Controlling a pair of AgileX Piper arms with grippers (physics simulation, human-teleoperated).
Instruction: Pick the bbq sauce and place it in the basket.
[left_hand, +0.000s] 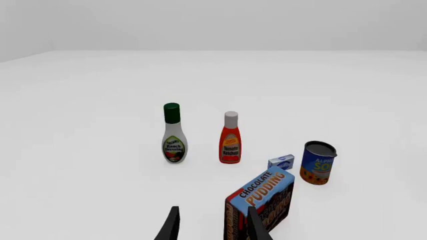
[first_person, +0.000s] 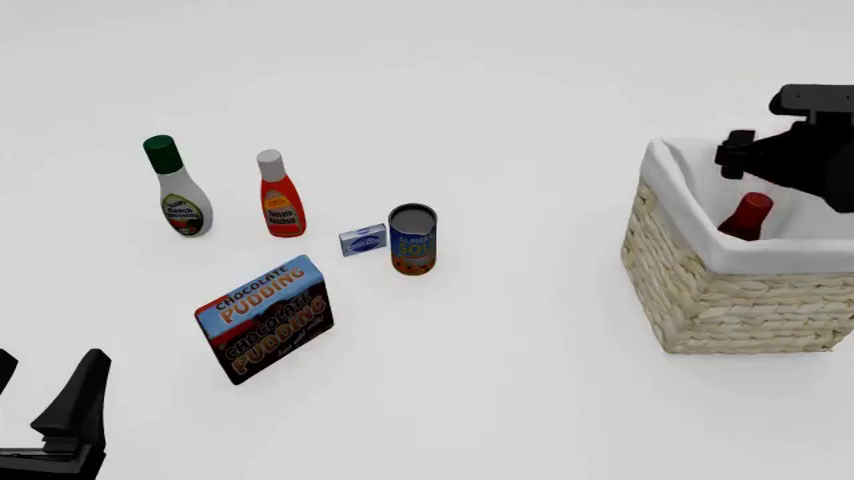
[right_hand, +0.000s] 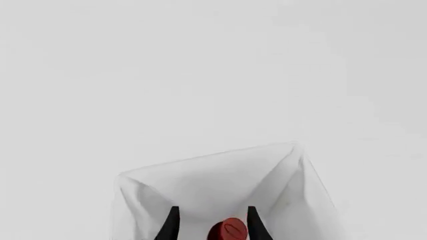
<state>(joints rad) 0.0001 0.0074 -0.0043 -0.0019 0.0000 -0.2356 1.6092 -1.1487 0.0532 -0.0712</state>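
The bbq sauce (first_person: 746, 217) stands inside the basket (first_person: 721, 300), with only its red cap and dark neck showing above the white cloth rim. My right gripper (right_hand: 212, 226) hovers open just above it. In the right wrist view the red cap (right_hand: 230, 230) sits between the two spread fingers without touching them, over the white lining of the basket (right_hand: 200, 180). The black right arm (first_person: 801, 150) reaches over the basket's far side. My left gripper (first_person: 43, 400) is open and holds nothing, low at the near left corner of the table.
On the left half stand a white ranch bottle with a green cap (first_person: 176, 190), an orange ketchup bottle (first_person: 279, 197), a small blue-white box (first_person: 362, 240), a soup can (first_person: 412, 240) and a chocolate pudding box (first_person: 264, 320). The pudding box (left_hand: 261, 200) is close ahead of the left gripper (left_hand: 210, 227).
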